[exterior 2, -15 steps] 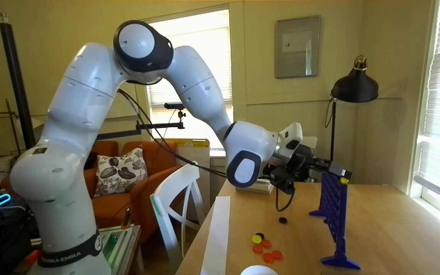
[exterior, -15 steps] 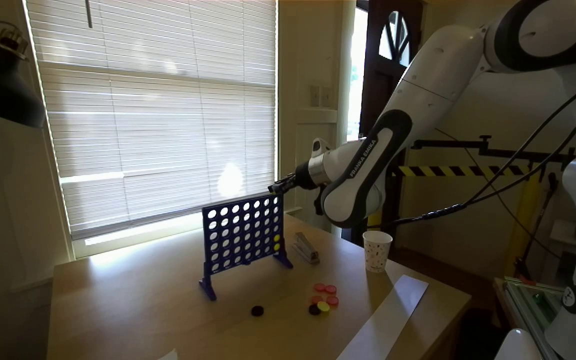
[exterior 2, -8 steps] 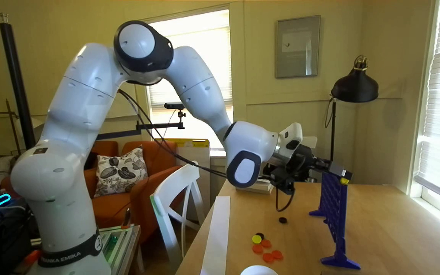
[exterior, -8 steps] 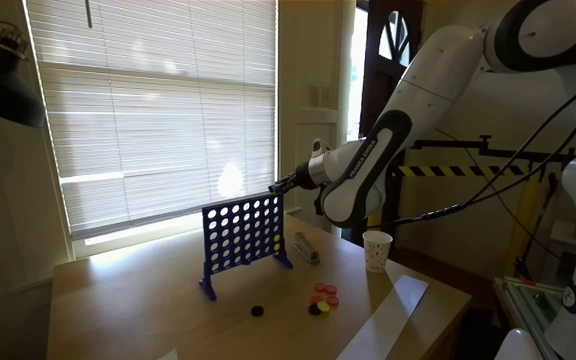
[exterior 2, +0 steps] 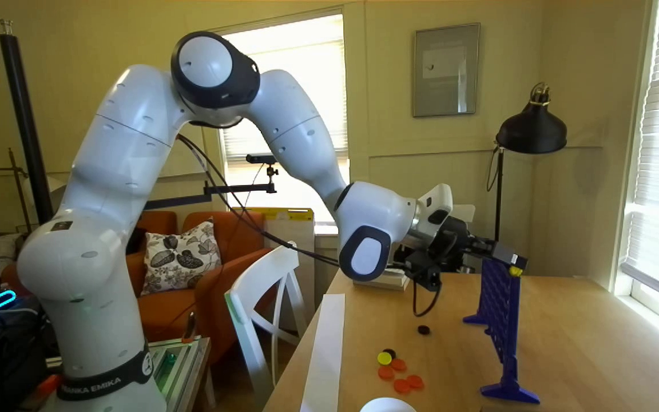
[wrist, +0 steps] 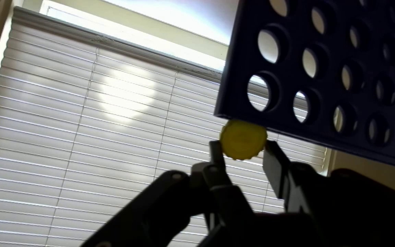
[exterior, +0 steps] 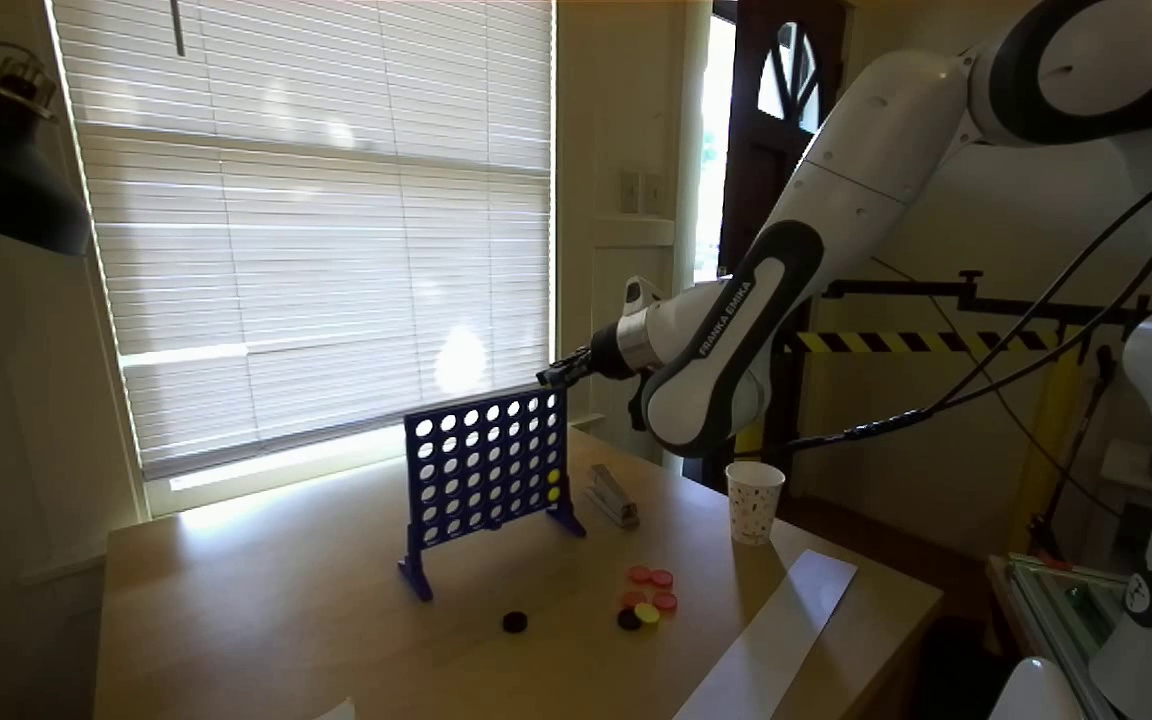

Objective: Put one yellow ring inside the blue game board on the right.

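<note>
- Jaws are pinching the yellow ring [wrist: 243,140], one fingertip [wrist: 215,151] against each side of its rim. So the gripper [wrist: 243,147] has the piece; no release yet.
- Ring is at the top edge of the blue game board [exterior 2: 501,315], roughly in line with the end column. Slot is hidden, so can't tell if the lip is in or just above.
- Why a rim pinch: likely leaves the leading edge free to enter without the tips following it in. Ring face looks roughly parallel to the board face, which a thin slot needs.
- Why this column: it already shows two yellow tokens [exterior: 553,494] at the bottom, and it's the right-hand end in an exterior view. Probably the task's "right".
- Why the slant: gripper angles down over the top with the arm [exterior 2: 289,123] off to one side, probably to keep its bulk away from the board.
- Board stands upright on its feet [exterior 2: 509,393] on the table [exterior: 266,600], nothing seen fixing it down. A sideways shove could slide or tip it.
- Loose yellow token [exterior: 647,614], dark tokens [exterior: 515,622], red tokens [exterior: 661,578] lie apart from the board. Not needed here.
- My read: insertion, near the end. Square up, ease down, let go once the slot has it; otherwise the ring may drop beside the board.
</note>
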`<move>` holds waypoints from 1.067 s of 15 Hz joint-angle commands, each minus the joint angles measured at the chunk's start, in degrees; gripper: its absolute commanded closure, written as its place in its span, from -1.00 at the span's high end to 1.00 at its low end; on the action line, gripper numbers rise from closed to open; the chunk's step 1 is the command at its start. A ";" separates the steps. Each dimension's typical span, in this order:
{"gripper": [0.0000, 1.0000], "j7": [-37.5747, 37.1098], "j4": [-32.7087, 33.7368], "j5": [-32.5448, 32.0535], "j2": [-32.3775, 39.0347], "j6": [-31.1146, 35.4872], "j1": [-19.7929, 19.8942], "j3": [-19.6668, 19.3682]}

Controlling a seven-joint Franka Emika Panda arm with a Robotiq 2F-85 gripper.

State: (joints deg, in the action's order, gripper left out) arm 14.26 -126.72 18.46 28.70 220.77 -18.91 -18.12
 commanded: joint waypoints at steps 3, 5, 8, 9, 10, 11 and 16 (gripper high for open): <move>0.31 1.52 0.81 2.18 1.32 1.31 -1.59 -1.04; 0.59 1.45 0.77 2.16 1.40 1.30 -1.74 -1.17; 1.00 1.31 0.66 2.01 1.38 1.35 -1.93 -1.41; 1.00 1.26 0.64 1.97 1.31 1.35 -1.94 -1.40; 1.00 1.25 0.59 1.95 1.24 1.39 -1.98 -1.40; 1.00 0.99 0.47 1.65 1.03 1.34 -1.84 -1.26; 1.00 0.93 -0.83 1.54 -1.25 -0.20 -2.16 -1.06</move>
State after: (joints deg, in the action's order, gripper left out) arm 14.26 -126.72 18.47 29.02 220.87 -19.89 -18.83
